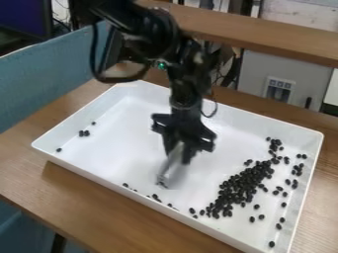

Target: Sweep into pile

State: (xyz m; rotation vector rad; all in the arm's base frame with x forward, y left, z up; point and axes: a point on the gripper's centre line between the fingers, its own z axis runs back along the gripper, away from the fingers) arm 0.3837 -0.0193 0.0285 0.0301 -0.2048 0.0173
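Small black oval beans [241, 187] stretch from upper right to lower left; the black two-finger gripper [177, 157] clasps a blurred grey blade [173, 168].

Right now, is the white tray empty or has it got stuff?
Not empty: the tray holds small black pieces, most clustered toward one end.

And here's the tray [132, 133], smooth plastic by the look of it, with a soft sheen along its walls! Under it, the table [79, 183] shows wood grain and a satin gloss, and the ledge [251, 37] behind matches, wood again. The partition [59, 69] looks like matt cloth, while the robot arm [151, 29] looks like plastic, catching glossy highlights on its casing.
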